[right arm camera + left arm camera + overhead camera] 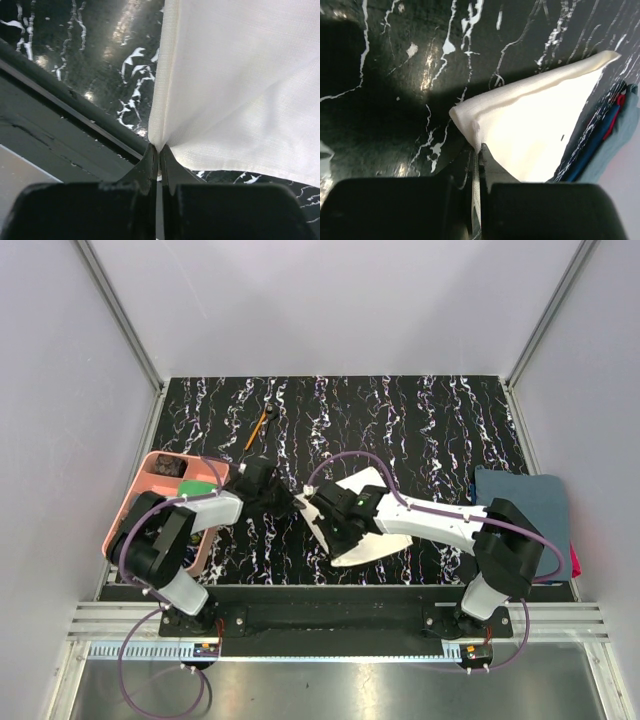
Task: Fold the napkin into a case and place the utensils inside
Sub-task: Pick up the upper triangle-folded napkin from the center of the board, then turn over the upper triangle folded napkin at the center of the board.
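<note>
The black, white-veined marble-patterned worktop (420, 420) sat between pale grey walls (330, 300). At its left edge I saw a pink compartment tray (128, 498) holding a dark brown lump (167, 466) and a green object (197, 487). A blue-grey towel (525, 505) lay at the right edge, and a thin orange-handled stick (257, 430) toward the far left corner. The cream cloth napkin (365, 548) lay mid-worktop by the near edge. The left end effector (479, 155) was clenched on one corner, and the right end effector (158, 150) on another.

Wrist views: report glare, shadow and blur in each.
Left wrist: the napkin is overexposed to flat white, heavy shadow covers the table at left. Right wrist: cloth weave shows, glare spots dot the table, the right gripper is out of focus.
</note>
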Controlling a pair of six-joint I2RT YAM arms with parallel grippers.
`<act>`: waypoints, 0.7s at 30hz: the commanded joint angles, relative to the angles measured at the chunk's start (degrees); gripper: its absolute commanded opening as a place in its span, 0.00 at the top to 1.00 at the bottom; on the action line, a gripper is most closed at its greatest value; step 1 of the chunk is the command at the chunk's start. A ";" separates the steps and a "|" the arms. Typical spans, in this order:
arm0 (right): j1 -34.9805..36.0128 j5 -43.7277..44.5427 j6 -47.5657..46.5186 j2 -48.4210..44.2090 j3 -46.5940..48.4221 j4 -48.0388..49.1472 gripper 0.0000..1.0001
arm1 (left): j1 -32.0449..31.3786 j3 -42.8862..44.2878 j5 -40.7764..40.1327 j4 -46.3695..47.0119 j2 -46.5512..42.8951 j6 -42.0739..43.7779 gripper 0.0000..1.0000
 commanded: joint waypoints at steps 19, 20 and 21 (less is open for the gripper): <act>4.17 -44.98 12.82 7.08 14.55 34.75 1.00 | 9.90 19.07 -10.19 -27.33 -30.04 18.86 1.00; 3.73 -45.53 14.75 6.73 10.09 36.61 1.00 | 9.37 19.42 -9.92 -26.36 -28.45 18.68 1.00; 2.60 -45.71 15.47 5.60 7.44 38.28 1.00 | 8.41 19.33 -10.70 -24.88 -25.13 18.59 1.00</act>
